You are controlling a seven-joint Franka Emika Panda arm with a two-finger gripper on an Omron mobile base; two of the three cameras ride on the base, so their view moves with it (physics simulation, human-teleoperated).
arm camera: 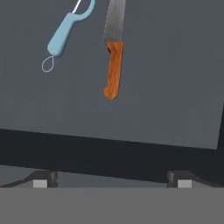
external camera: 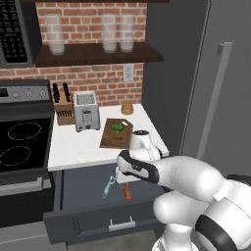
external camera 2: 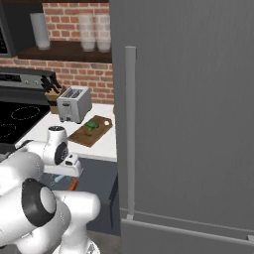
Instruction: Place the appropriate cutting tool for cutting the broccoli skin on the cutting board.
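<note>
The orange-handled knife point(arm camera: 113, 70) lies flat on the floor of the open drawer point(external camera: 88, 206), its grey blade pointing to the top of the hand view. Beside it lies a light-blue peeler point(arm camera: 63, 37). My gripper point(arm camera: 111, 183) hangs above the drawer, open, its fingertips point(arm camera: 43, 180) wide apart and holding nothing. In the left base view the knife's handle point(external camera: 126, 191) shows just below my hand, with the peeler point(external camera: 108, 187) to its left. The brown cutting board point(external camera: 112, 139) lies on the white counter and carries the broccoli point(external camera: 117, 128).
A silver toaster point(external camera: 86, 111) and a wooden knife block point(external camera: 62, 109) stand at the counter's back. A small brown jar point(external camera: 127, 107) sits by the wall. The stove point(external camera: 22, 142) is to the left, the grey fridge point(external camera 2: 188, 124) to the right.
</note>
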